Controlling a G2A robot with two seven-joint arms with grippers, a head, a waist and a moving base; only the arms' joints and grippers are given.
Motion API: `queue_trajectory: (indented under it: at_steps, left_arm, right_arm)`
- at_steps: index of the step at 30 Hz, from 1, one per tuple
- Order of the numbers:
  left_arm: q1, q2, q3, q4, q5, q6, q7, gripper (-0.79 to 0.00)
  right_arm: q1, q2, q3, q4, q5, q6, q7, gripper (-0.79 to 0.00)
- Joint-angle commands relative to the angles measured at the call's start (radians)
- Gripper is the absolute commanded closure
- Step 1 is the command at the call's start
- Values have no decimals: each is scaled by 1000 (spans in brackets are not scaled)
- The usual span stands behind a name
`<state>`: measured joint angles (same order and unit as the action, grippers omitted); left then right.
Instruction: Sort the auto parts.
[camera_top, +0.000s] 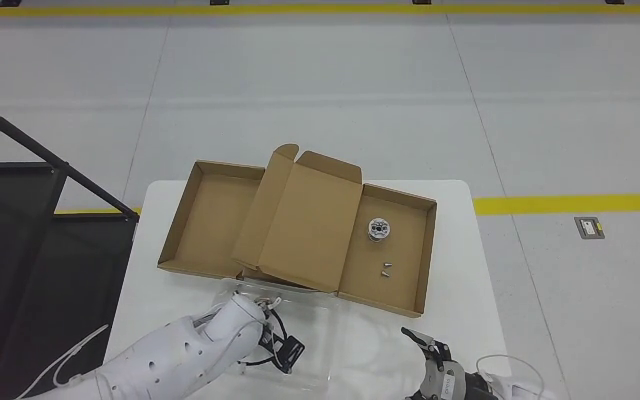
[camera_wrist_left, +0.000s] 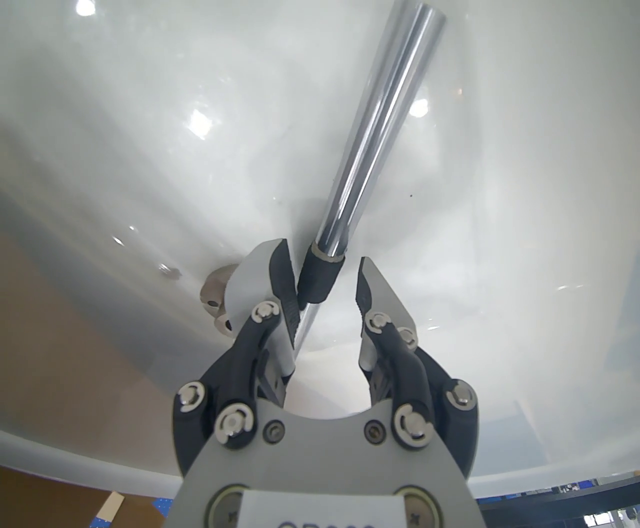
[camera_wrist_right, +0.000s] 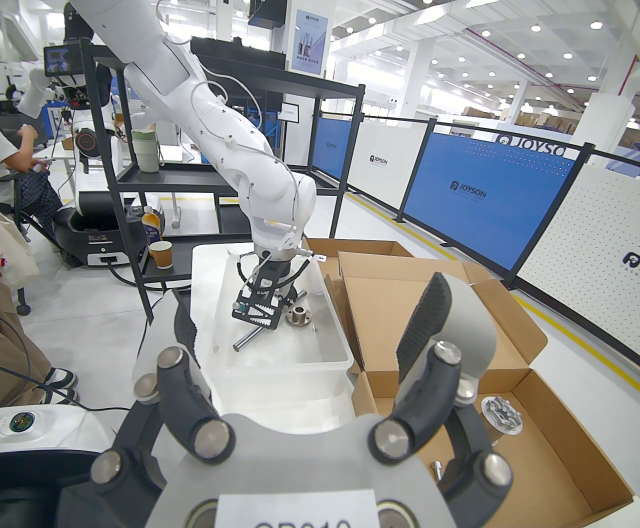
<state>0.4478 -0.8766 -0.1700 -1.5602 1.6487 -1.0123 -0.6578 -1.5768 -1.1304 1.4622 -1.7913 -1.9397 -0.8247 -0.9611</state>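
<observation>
Sorting is partly done, by my read. The cardboard box (camera_top: 215, 215), far on the counter (camera_top: 455, 300), has one disc part (camera_top: 377, 228) and two small bolts (camera_top: 385, 269) in its right compartment. The near clear bin (camera_wrist_right: 325, 362) holds one chrome rod (camera_wrist_left: 380, 125) and one flanged hub (camera_wrist_right: 298, 315), both unsorted. The left end effector (camera_wrist_left: 322, 260) is spread astride the rod's black tip, not yet clamped. The right end effector (camera_top: 427, 345) is spread and hovers at near right.

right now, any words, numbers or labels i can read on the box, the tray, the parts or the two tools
Left tool, white label: characters cut off by the picture's edge, not readable.
Right tool, white label: likewise cut off, not readable.
Brown cardboard box: no print visible.
Clear plastic tray: no print visible.
Chrome metal rod and round silver part: no markings that can be made out.
</observation>
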Motion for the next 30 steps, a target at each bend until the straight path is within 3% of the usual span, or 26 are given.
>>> queue_trajectory:
  at_steps: [1,3,5,6,12,17,23,30]
  left_arm:
    - [1,-5,0,9,8,0,8,-249]
    - [2,-10,0,16,17,0,14,-185]
    - [3,-15,0,23,25,0,21,-25]
    - [3,-16,0,26,29,0,23,0]
    - [-1,-19,0,21,34,0,34,0]
    - [-7,2,0,-42,27,0,45,0]
    - [-19,57,0,-167,-1,0,17,0]
    - [-60,146,-22,-335,-67,0,-5,0]
  right_arm:
    - [0,0,0,0,0,0,0,-785]
    - [0,0,0,0,0,0,0,-785]
    - [0,0,0,0,0,0,0,-785]
    - [0,0,0,0,0,0,0,-785]
    - [0,0,0,0,0,0,0,-785]
    - [0,0,0,0,0,0,0,-785]
    - [0,0,0,0,0,0,0,-785]
    - [0,0,0,0,0,0,0,-785]
